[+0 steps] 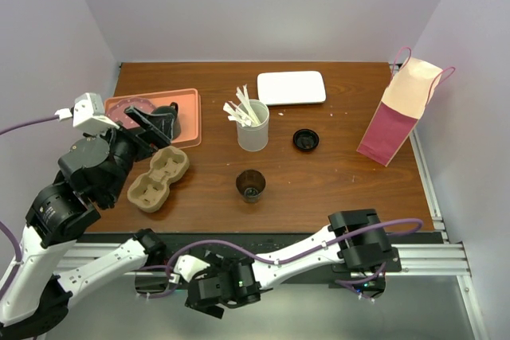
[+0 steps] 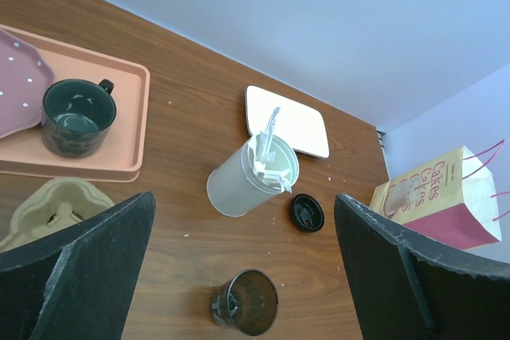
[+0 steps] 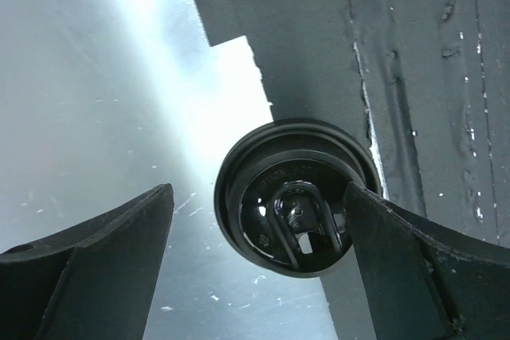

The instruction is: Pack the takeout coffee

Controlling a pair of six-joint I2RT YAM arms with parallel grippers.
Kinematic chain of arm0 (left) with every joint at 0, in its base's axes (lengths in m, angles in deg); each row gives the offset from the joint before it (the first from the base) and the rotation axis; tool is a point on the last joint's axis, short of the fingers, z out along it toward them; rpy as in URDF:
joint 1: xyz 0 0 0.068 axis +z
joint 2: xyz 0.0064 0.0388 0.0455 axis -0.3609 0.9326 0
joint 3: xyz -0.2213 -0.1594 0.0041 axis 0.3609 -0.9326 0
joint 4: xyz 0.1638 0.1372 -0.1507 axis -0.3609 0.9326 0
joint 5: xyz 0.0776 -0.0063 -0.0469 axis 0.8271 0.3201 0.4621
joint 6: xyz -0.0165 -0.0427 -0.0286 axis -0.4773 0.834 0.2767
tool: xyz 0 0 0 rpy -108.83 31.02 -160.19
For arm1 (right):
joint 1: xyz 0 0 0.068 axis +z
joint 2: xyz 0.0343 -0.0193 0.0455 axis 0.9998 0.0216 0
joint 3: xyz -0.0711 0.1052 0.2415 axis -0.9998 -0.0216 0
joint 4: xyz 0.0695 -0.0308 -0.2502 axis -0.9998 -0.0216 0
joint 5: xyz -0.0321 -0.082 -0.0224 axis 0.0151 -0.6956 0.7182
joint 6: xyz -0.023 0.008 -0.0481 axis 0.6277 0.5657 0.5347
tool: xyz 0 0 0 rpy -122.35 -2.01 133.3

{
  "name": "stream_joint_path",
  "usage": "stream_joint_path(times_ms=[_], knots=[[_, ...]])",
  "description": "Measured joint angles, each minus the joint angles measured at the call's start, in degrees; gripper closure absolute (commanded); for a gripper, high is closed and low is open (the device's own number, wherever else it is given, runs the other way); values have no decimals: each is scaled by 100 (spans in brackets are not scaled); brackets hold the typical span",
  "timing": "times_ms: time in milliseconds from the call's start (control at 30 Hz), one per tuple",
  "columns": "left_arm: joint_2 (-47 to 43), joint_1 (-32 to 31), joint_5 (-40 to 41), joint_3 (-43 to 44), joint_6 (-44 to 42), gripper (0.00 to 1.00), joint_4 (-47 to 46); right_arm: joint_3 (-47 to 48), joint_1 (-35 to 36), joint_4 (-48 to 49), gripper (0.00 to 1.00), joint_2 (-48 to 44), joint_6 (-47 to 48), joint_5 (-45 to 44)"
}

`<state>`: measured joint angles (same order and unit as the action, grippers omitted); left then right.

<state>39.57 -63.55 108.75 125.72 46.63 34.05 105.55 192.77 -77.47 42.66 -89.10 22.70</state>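
Takeout coffee [image 1: 250, 185] stands upright on worktop [image 1: 351, 189], near middle of near edge; unlidded; black lid [image 1: 305, 139] lies apart, toward far right. Left gripper [image 2: 243, 197] spread wide, holding nothing; hovers over left side above cup carrier [image 1: 159, 177]; cup lies to its right, long axis vertical. Right gripper [image 3: 256, 197] likewise spread, empty; hangs below near edge, off worktop. We judge left arm nearer; we expect sideways approach, jaws straddling cup wall.

Pink plate [image 2: 16, 85] cut by edge, cup carrier [image 2: 56, 209] partly behind left tool [image 2: 243, 197]
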Motion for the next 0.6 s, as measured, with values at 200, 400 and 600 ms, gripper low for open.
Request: stream_joint_path(times_ms=[200, 400, 600], knots=[[-7, -2, 35, -11, -7, 0, 9, 0, 2, -42, 10, 9, -15, -160], [9, -2, 76, -13, -50, 0, -4, 0, 4, -96, 9, 9, -11, -258], [55, -2, 81, -22, -92, 0, -90, 0, 20, -197, 10, -24, 48, -426]])
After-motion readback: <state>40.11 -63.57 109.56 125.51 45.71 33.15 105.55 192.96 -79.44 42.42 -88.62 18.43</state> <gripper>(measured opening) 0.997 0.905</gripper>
